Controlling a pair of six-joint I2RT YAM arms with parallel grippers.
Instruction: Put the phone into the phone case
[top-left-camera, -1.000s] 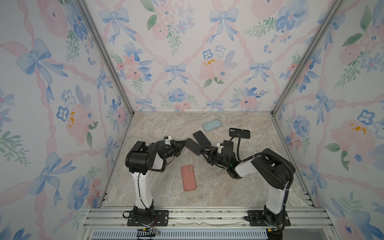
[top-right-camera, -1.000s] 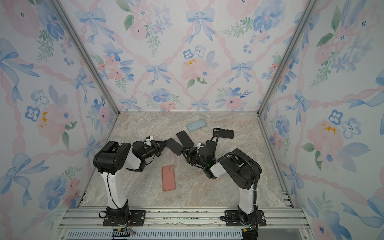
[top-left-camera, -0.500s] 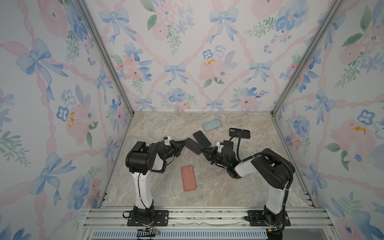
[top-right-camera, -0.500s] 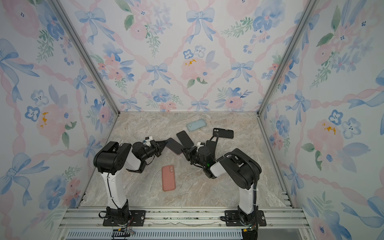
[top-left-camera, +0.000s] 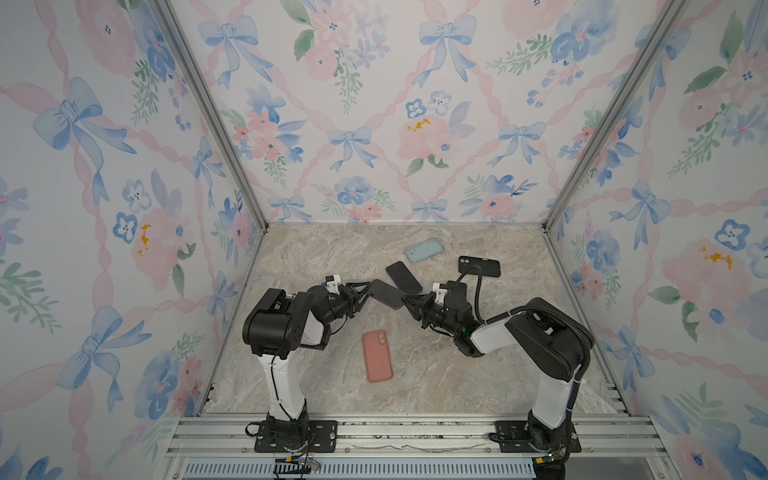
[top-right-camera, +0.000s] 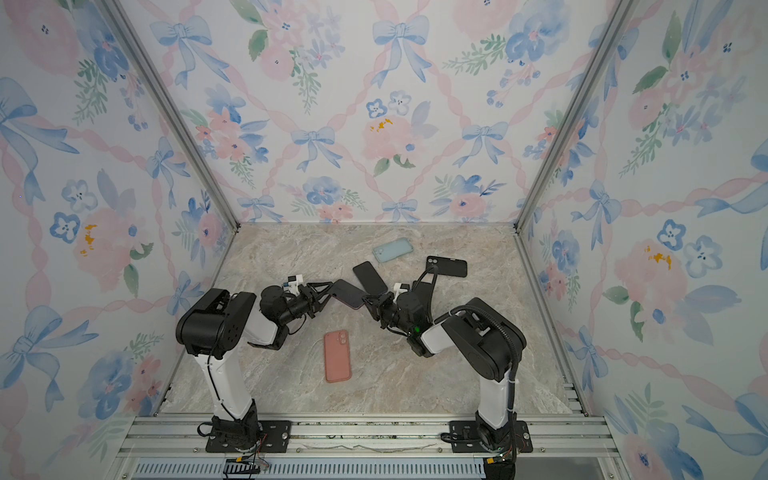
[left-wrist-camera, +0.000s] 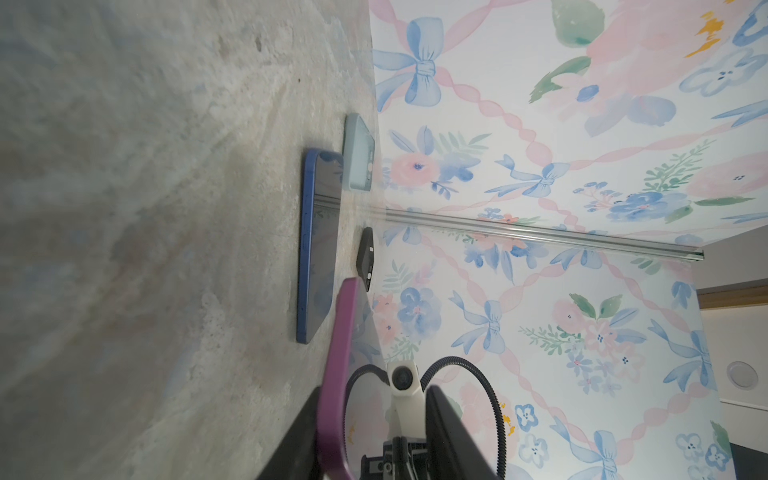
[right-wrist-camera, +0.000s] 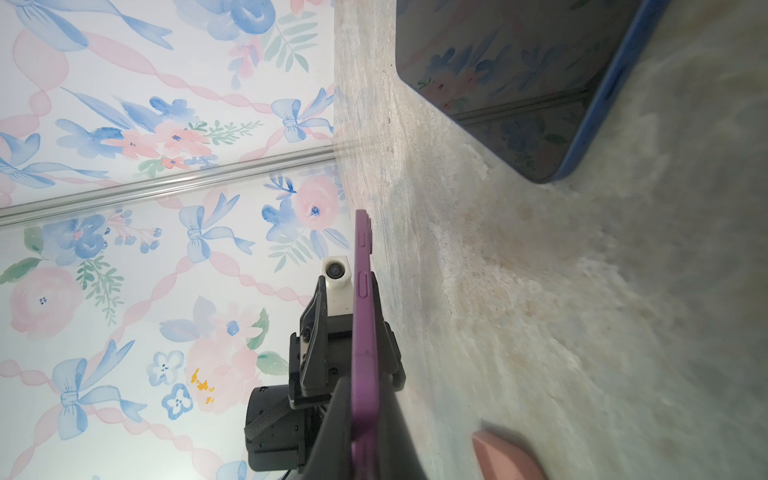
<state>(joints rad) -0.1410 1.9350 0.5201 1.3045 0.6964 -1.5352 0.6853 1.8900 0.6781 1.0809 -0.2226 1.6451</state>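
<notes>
Right gripper (top-left-camera: 408, 301) clamps one end of the purple phone (top-left-camera: 386, 294) (dark face up). Left gripper (top-left-camera: 366, 291) jaws stand apart around the opposite end.

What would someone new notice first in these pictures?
At the centre, a purple phone is held off the marble tabletop: the right gripper is shut on one end, the left gripper open around the other. A salmon-pink phone case lies in front of them, and bow-and-flower wallpaper covers all three walls.
</notes>
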